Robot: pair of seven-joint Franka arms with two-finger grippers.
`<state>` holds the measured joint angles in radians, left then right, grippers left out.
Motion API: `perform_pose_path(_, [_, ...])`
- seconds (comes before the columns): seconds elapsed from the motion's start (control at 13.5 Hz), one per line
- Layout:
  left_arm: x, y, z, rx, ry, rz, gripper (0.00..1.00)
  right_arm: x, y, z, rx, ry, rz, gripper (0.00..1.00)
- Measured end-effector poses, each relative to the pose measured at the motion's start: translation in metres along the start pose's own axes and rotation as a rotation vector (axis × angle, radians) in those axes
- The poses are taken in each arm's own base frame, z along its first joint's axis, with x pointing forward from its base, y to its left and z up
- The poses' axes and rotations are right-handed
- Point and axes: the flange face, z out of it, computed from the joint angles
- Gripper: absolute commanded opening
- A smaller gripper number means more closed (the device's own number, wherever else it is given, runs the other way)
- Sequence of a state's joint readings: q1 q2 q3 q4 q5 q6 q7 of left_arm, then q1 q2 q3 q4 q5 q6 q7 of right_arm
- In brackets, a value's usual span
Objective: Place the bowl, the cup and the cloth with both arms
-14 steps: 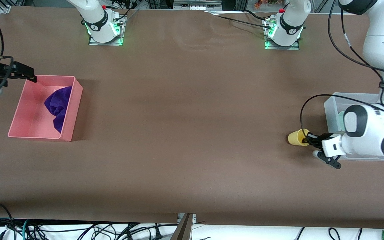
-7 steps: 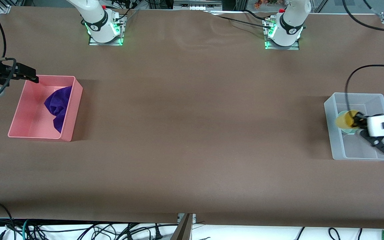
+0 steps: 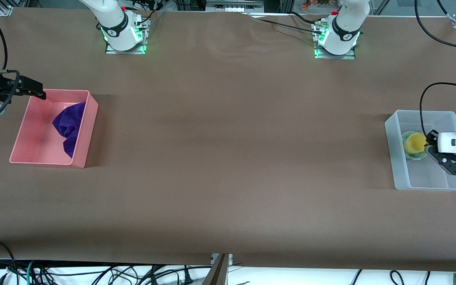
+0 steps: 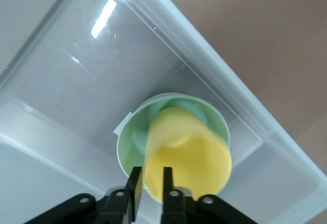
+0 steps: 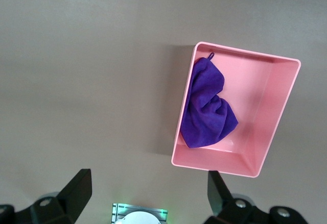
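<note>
The yellow cup (image 3: 414,143) leans tilted, just let go by my opening left gripper (image 3: 429,144), partly inside the mint-green bowl (image 3: 405,137), which sits in a clear plastic bin (image 3: 426,178) at the left arm's end of the table. In the left wrist view the gripper's fingers stand apart with the cup's (image 4: 186,155) wall loose between them, over the bowl (image 4: 130,142). The purple cloth (image 3: 69,122) lies crumpled in a pink bin (image 3: 38,134) at the right arm's end. My right gripper (image 3: 38,92) hangs open and empty above that bin's corner; its wrist view shows the cloth (image 5: 207,106) in the bin (image 5: 265,112).
Both arm bases (image 3: 124,33) (image 3: 335,37) stand with green lights along the table edge farthest from the front camera. The brown table (image 3: 228,150) stretches between the two bins. Cables hang at the table's front edge.
My left gripper carried the yellow cup from the table beside the clear bin up over the bin and down into the green bowl. The right arm stayed almost still.
</note>
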<state>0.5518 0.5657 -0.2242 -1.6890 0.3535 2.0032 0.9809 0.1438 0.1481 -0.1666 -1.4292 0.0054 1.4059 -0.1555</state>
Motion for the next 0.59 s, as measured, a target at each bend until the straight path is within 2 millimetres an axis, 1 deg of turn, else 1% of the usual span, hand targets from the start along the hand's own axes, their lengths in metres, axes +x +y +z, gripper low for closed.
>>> perform_pose_path(0.07, [0.0, 0.0, 0.0, 0.0, 0.001, 0.01, 1.0, 0.0, 0.0, 0.0, 0.0, 0.0, 0.0, 1.0])
perform_pose_path(0.15, [0.002, 0.0, -0.008, 0.008, 0.004, 0.019, 1.0, 0.0, 0.0, 0.0, 0.0, 0.0, 0.0, 1.0])
perform_pose_path(0.22, [0.004, 0.002, -0.022, 0.019, 0.008, 0.03, 1.0, 0.0, 0.0, 0.0, 0.0, 0.001, 0.0, 1.0])
perform_pose_path(0.37, [0.017, 0.018, -0.064, 0.026, 0.04, 0.041, 1.0, 0.0, 0.0, 0.0, 0.0, 0.001, 0.0, 1.0])
perform_pose_path(0.52, [0.035, 0.046, -0.105, -0.026, 0.098, 0.007, 1.0, 0.0, 0.0, 0.0, -0.001, 0.002, 0.0, 1.0])
perform_pose_path(0.59, [0.047, 0.061, -0.119, -0.06, 0.108, -0.03, 1.0, 0.0, 0.0, 0.0, -0.001, 0.003, 0.0, 1.0])
